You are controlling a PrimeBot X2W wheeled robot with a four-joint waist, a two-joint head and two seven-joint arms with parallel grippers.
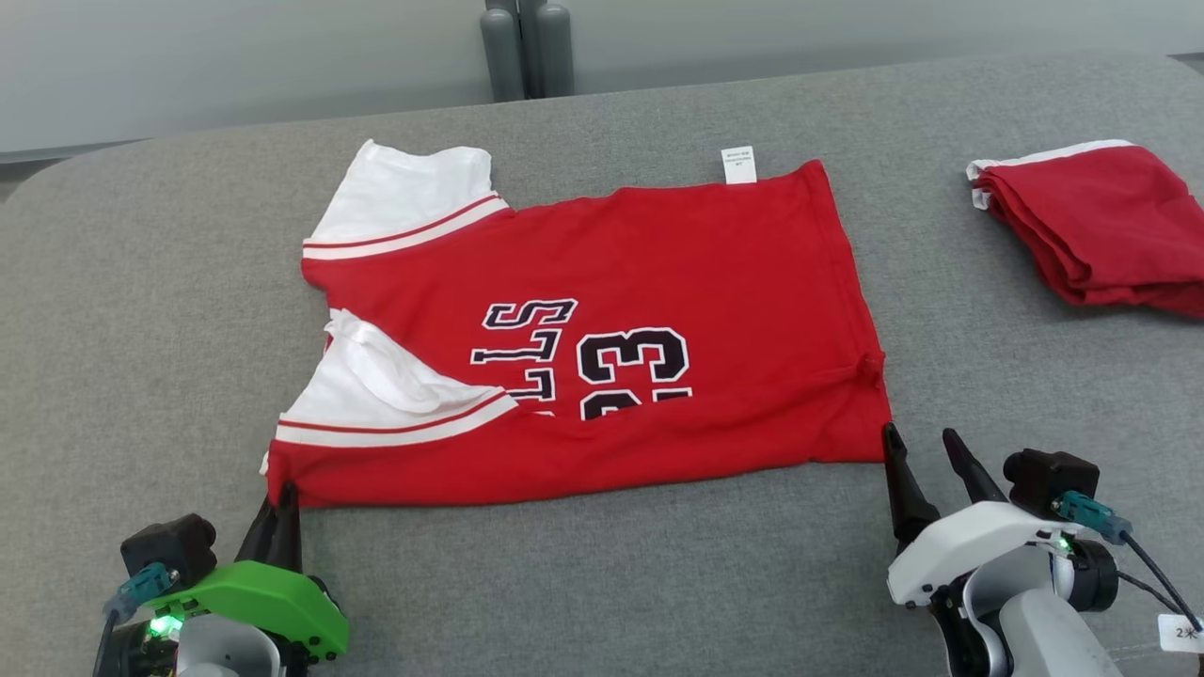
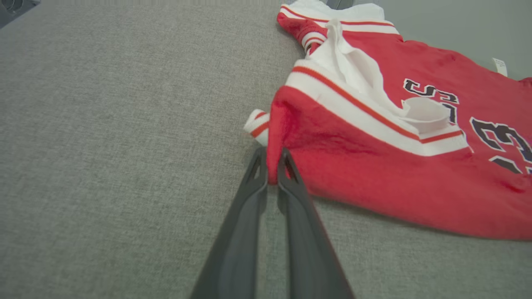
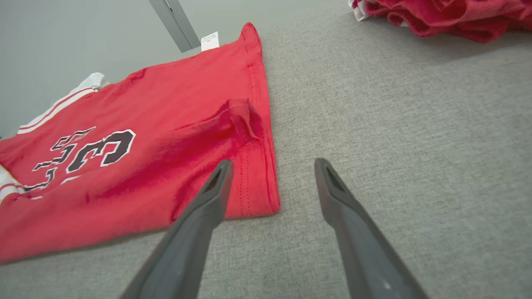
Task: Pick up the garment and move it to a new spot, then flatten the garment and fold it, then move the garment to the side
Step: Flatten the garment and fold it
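Garment: the red jersey point(image 1: 611, 273), soft knit cloth with white striped sleeves and black lettering, lies spread near the middle of the grey woven tabletop point(image 1: 141, 329). Its near long edge is doubled over, so half the print is covered.
Left gripper: the left gripper point(image 2: 272, 166) has its two dark fingers pressed together on the jersey's near-left corner, with a small pinch of red cloth between the tips.
Right gripper: the right gripper point(image 3: 273, 164) holds nothing; its fingers stand well apart with the near-right hem corner between them.
Neighbour: a second folded red garment with white trim point(image 1: 1101, 226) sits well apart at the far right.
Step, by my judgement: taking both near corners, ready for a fold or a drag.
Risk, left pinch: the bite looks shallow. It may hold one layer only, so a lift could peel the fold open or let the cloth slip free.
Risk, right closing: the hem is puckered just beyond the fingers. Closing at the very edge could miss the corner or bunch it.
Risk, timing: if the left lifts before the right grips, the jersey would skew.
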